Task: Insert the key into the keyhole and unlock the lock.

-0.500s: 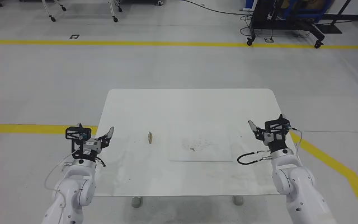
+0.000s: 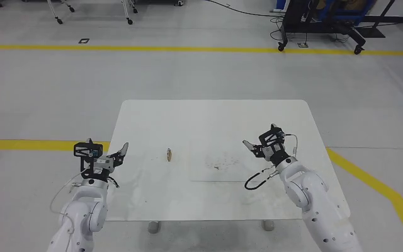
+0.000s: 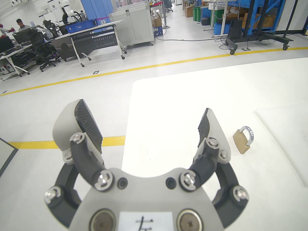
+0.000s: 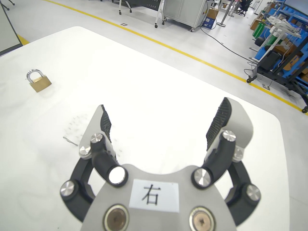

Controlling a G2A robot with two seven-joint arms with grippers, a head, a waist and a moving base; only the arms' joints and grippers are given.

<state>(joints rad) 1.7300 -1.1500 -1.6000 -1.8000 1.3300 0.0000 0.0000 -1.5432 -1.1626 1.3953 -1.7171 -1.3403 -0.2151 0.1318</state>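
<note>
Three cameras set on one white table (image 2: 214, 120): one high, two on the wrists.

The whole table is seen from above and from well back, with the floor (image 2: 201, 69) beyond it taken in. The left wrist view is taken from close behind the left gripper (image 3: 144, 111), low at the table's left edge, and is faced across the top toward the room. The right wrist view is set likewise behind the right gripper (image 4: 166, 106), over the table's right half. The padlock (image 4: 38, 81) and the surface around it are shared by all three views.

Bare table (image 2: 208, 120) all round lock (image 2: 169, 154), key (image 4: 70, 141) lying flat near right claw (image 4: 164, 105)
</note>
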